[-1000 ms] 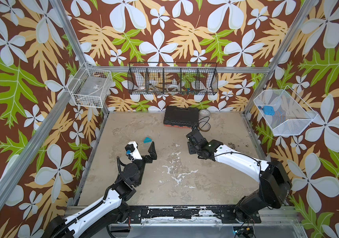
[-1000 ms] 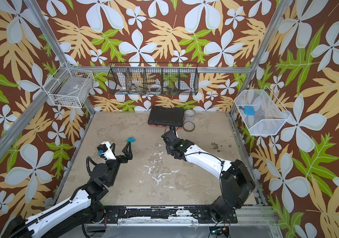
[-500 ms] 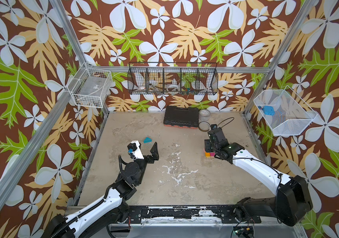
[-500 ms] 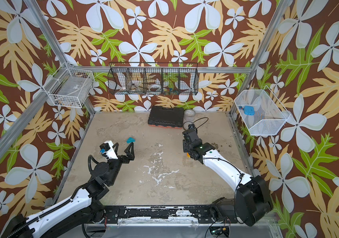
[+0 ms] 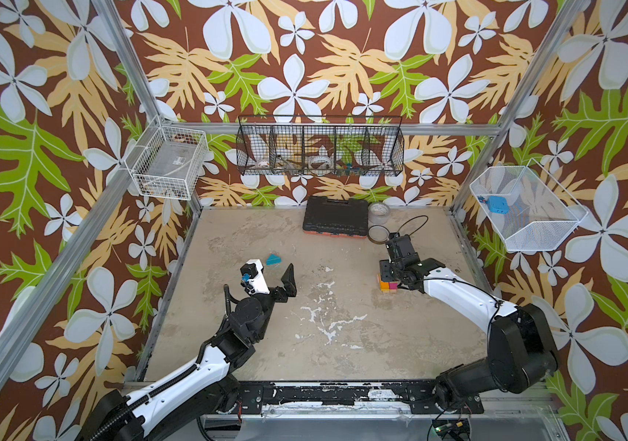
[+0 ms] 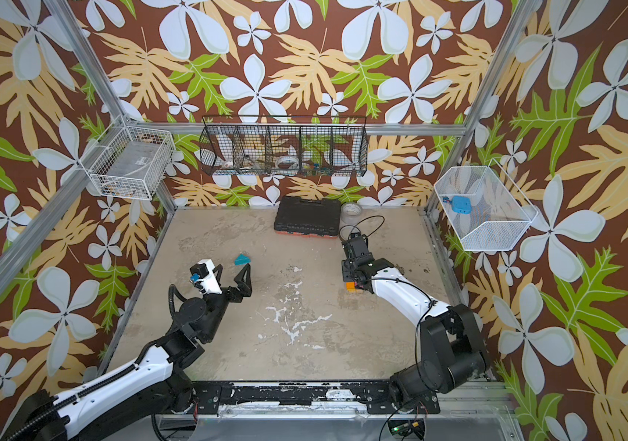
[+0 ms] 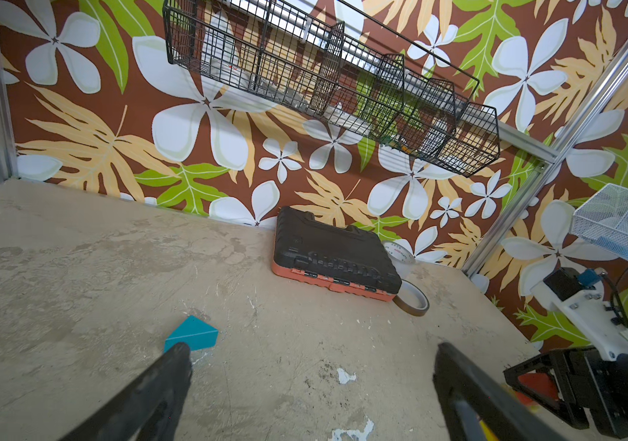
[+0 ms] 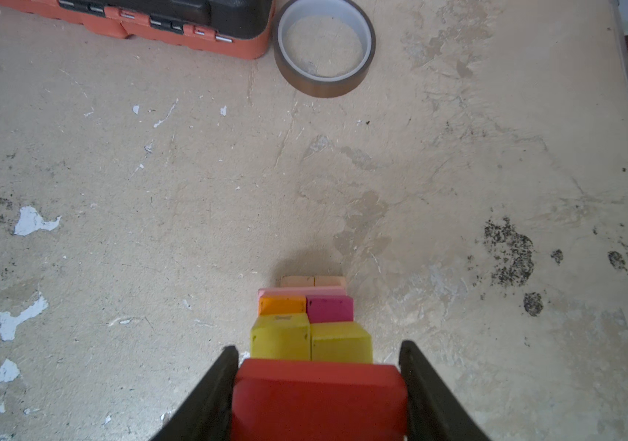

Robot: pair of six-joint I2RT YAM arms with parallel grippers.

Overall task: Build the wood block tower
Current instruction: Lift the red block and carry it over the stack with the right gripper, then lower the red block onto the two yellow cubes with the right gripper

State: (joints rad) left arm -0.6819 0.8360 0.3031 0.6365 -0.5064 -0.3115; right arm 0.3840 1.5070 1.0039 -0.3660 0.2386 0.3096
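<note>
Jaws of the right gripper (image 8: 318, 347) clamped the red wooden brick (image 8: 318, 397) at the top of the multicoloured wood-block tower (image 5: 387, 284), on the right side of the worn beige table (image 5: 343, 343). The left gripper (image 7: 312, 349) gaped wide near the teal wooden wedge (image 7: 192, 334).

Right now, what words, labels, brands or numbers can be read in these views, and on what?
No text is legible.
Print inside the white tape roll: too blurred.
Small mark on a yellow cube: too small.
Embossing on the black tool case: unreadable.
</note>
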